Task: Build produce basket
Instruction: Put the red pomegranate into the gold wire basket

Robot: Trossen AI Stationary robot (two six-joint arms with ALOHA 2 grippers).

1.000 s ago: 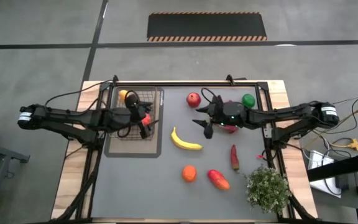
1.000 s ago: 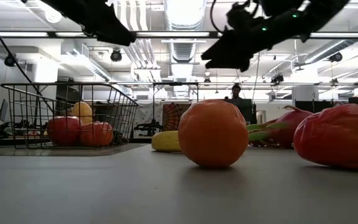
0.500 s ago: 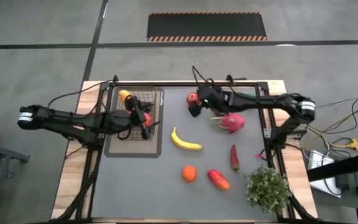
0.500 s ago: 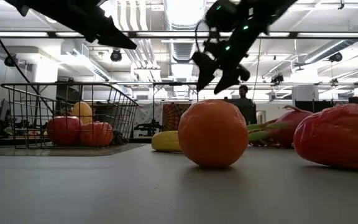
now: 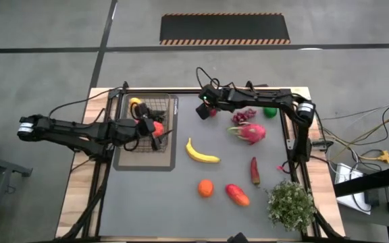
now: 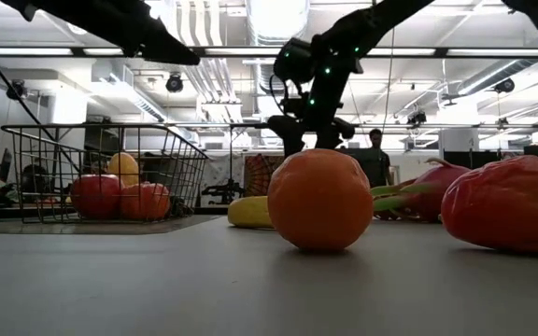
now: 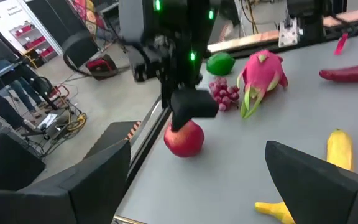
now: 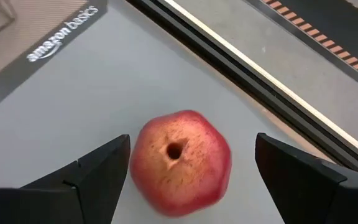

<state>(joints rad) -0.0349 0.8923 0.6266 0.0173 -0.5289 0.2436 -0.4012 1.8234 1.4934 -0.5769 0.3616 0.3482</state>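
We see the right gripper (image 5: 203, 111) with its fingers spread wide, straddling a red apple (image 8: 180, 163) without touching it; in its wrist view the apple (image 7: 184, 138) sits squarely in the gap between the two dark fingers (image 8: 89, 180). A second ago this gripper hung over the pink dragon fruit (image 5: 250, 132) near the table's centre-right with its fingers narrower; it has since swung toward 11 o'clock, to the table's far edge, and opened out over the apple. That move has uncovered the dragon fruit and the purple grapes (image 5: 242, 117) just beside it, with the green lime (image 5: 269, 112) at about 2 o'clock from the grapes. The left gripper (image 5: 154, 129) hangs open over the basket (image 5: 155, 104), much where it was a second ago, holding nothing. The wire basket stands on a grey tray (image 5: 169, 162) at the table's 9 o'clock side and holds a yellow-orange fruit (image 6: 124, 168) and two red ones (image 6: 96, 195). On the mat remain the banana (image 5: 200, 154), an orange (image 5: 205, 188), a red-and-yellow mango (image 5: 237, 195) and a red chilli (image 5: 254, 171). A potted plant (image 5: 291, 205) stands at 5 o'clock.
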